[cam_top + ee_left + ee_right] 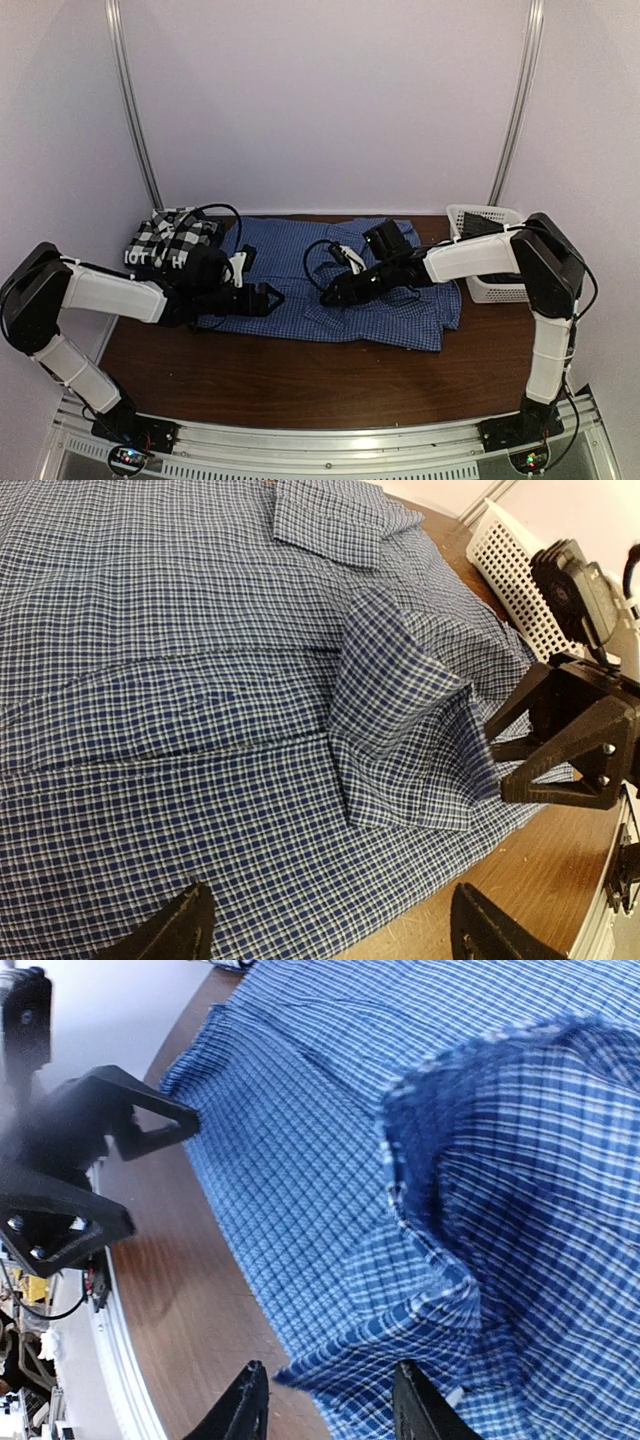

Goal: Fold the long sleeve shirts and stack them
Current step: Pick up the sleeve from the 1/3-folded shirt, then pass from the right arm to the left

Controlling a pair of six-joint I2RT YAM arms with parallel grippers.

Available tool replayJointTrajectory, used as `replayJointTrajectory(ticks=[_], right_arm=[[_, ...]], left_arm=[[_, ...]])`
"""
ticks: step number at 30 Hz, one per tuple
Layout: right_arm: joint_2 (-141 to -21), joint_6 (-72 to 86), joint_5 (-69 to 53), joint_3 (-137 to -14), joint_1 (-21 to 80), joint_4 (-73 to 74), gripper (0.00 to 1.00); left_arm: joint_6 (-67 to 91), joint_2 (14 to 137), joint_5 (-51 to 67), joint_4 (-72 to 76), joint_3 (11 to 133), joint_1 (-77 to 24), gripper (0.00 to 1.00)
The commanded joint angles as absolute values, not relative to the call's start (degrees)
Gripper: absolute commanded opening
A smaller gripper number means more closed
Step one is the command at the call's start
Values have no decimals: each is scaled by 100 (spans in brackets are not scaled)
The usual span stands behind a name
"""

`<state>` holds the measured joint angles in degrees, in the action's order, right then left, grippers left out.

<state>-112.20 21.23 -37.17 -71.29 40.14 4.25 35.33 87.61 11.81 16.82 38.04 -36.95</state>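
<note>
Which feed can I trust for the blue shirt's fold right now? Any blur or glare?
Left wrist: sharpest; the blue checked shirt has a crisp weave, and the right gripper shows clearly beside the raised fold. Right wrist: the raised cloth near the lens is soft, and the left gripper is blurred. Top external: soft, dark grippers, glare on the front rail.

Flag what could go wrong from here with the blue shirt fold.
1. The right gripper straddles only the bunched edge of the blue check shirt; the pinch may catch one layer or slip off.
2. The left gripper hangs open close by over the same hem; the arms could bump during the fold.
</note>
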Motion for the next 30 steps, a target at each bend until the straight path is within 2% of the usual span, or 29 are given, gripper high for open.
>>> replayJointTrajectory(ticks=[1,8,14,23,30], right_arm=[[-11333,2593,-4473,-7213,4253,-444,45],[-11761,2842,-4700,-7564,4304,-713,47],[-11684,2916,-4751,-7462,4268,-886,48],[-11435,2971,-4744,-7127,4137,-1039,48],[-11427,3014,-4781,-7035,4082,-1126,48]], left_arm=[[3667,8697,942,2193,3641,-3986,83],[3941,9119,1097,2984,3551,-4343,83],[4068,9600,1274,3582,3646,-4395,82],[4209,10369,2045,4947,3766,-4395,72],[4100,11004,2283,5066,4293,-4394,60]])
